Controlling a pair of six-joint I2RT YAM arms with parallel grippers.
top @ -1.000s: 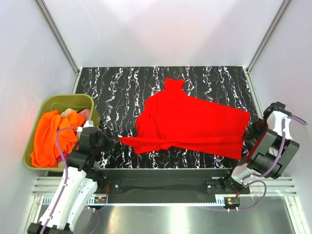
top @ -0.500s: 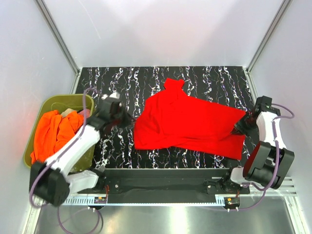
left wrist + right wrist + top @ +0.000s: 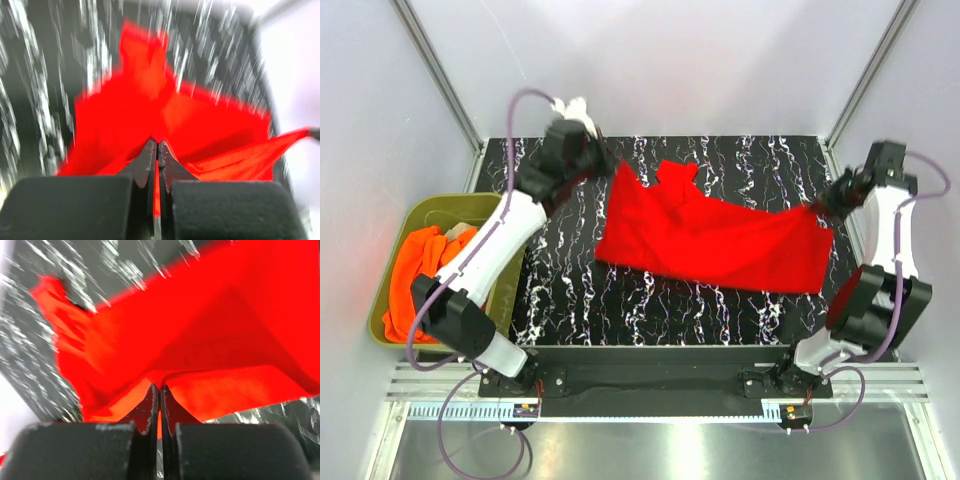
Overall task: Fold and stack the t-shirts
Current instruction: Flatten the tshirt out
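Note:
A bright red t-shirt [image 3: 710, 240] lies spread across the black marbled table, partly lifted. My left gripper [image 3: 608, 166] is shut on the shirt's far left corner, high over the table's back left. In the left wrist view the gripper [image 3: 157, 145] pinches red cloth [image 3: 150, 110] between closed jaws. My right gripper [image 3: 823, 206] is shut on the shirt's right corner near the right wall. In the right wrist view the gripper [image 3: 160, 388] pinches red cloth [image 3: 200, 340]. An orange shirt [image 3: 420, 280] lies in the tub, with bits of magenta and beige cloth beside it.
An olive-green plastic tub [image 3: 465, 206] stands off the table's left edge, holding the other shirts. White walls with metal frame posts close in the table on the left, right and back. The black rail with both arm bases [image 3: 650, 375] runs along the near edge.
Both grippers have carried the shirt's near edge away from the front towards the back of the table, the left arm swinging far up and back. The shirt's front flap has folded over.

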